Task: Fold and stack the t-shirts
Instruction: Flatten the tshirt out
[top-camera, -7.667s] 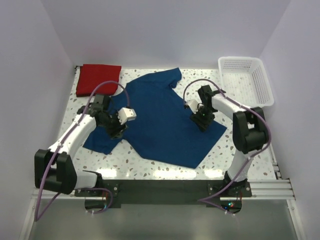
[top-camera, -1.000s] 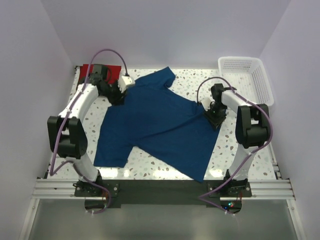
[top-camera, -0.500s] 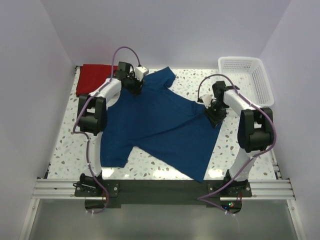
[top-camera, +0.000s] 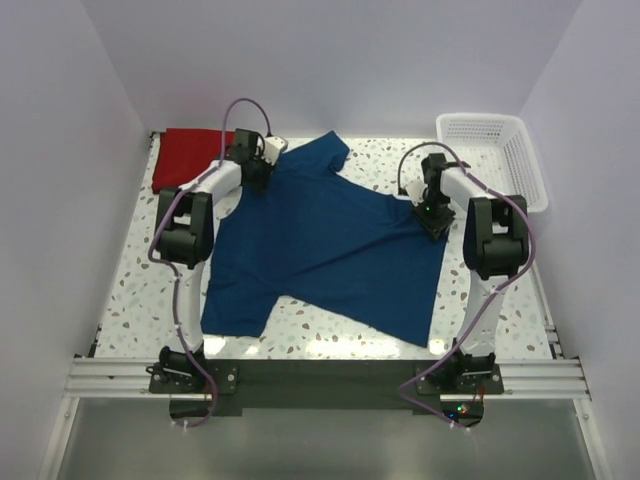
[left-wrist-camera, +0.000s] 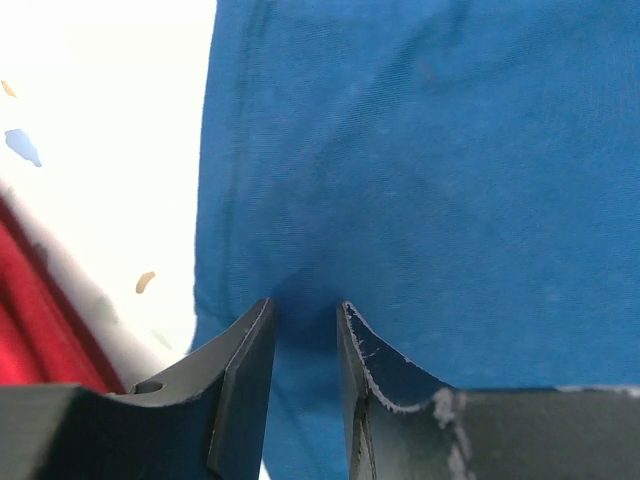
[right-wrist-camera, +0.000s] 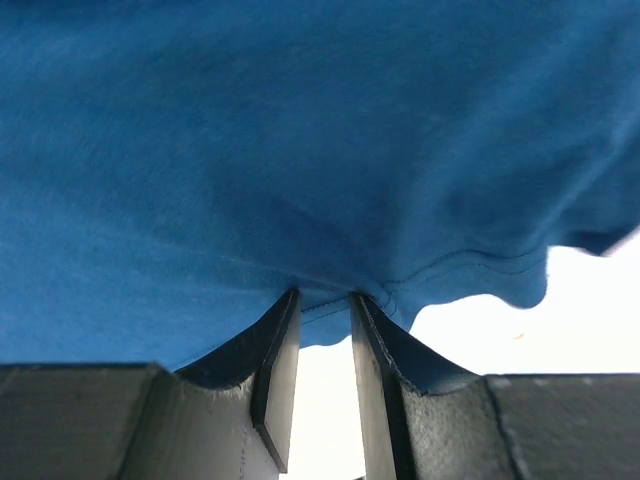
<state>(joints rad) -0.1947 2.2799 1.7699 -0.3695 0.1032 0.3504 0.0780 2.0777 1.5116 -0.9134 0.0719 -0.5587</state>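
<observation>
Landmark: white basket (top-camera: 520, 170), at the far right corner of the table (top-camera: 130, 270).
Navy t-shirt (top-camera: 320, 250): spread flat, left of the basket and nearer the arm bases.
Red t-shirt (top-camera: 185, 155): folded, well apart from the basket, at the opposite far corner.
Left gripper (left-wrist-camera: 305, 310): jaws are part open over the navy t-shirt, at its edge farthest from the basket, just beside the red t-shirt.
Right gripper (right-wrist-camera: 322, 300): jaws are pinched on the stitched hem at the edge nearest the basket.
Long axis: judged to run from the left gripper to the right grip, toward the basket.
Governing relation: both grippers are at the far edge, and the cloth lies from the jaws toward the bases.
Step in hand: the shirt is judged to be being laid out; no fold is made yet.
Nearer arm: the right arm, for the basket-side hem.
</observation>
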